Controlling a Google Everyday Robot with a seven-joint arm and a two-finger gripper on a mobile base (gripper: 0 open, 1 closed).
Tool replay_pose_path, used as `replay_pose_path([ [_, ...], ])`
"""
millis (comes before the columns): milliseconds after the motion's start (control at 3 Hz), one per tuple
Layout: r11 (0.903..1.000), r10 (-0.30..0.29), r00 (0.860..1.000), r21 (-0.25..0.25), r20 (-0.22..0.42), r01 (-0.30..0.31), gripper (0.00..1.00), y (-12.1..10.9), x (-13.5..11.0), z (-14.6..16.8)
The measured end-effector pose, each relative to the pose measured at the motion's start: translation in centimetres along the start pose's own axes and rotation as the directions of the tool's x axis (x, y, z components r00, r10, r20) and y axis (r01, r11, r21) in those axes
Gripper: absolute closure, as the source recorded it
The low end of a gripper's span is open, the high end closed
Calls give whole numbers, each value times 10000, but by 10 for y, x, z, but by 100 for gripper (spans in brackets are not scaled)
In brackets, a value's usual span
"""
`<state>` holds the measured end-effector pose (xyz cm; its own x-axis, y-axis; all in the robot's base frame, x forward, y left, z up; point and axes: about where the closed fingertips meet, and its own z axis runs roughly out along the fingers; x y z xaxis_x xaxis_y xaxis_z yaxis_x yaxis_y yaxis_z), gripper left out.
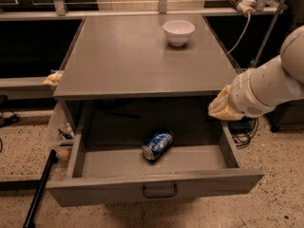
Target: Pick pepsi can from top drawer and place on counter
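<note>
The pepsi can [157, 145] is blue with white markings and lies on its side in the middle of the open top drawer [156, 189], silver end toward the front left. The drawer is pulled out from under the grey counter [142, 56]. My gripper [220, 107] has yellowish tips and hangs at the end of the white arm [266, 87]. It is over the drawer's right edge, just below the counter's front right corner. It is to the right of the can, above it and apart from it.
A white bowl [178, 32] stands at the back right of the counter. A black pole [40, 189] leans at the front left on the speckled floor. Cables [242, 127] lie on the floor to the right. A railing runs behind the counter.
</note>
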<state>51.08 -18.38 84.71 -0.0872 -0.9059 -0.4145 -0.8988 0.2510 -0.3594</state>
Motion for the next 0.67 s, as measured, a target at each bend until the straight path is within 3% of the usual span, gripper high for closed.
replay_pose_path([
  [333,9998,162,9997,-138,165,-160,100,13,19,19],
  [667,9989,405,9961,-280,784,-384,81,21,29,41],
])
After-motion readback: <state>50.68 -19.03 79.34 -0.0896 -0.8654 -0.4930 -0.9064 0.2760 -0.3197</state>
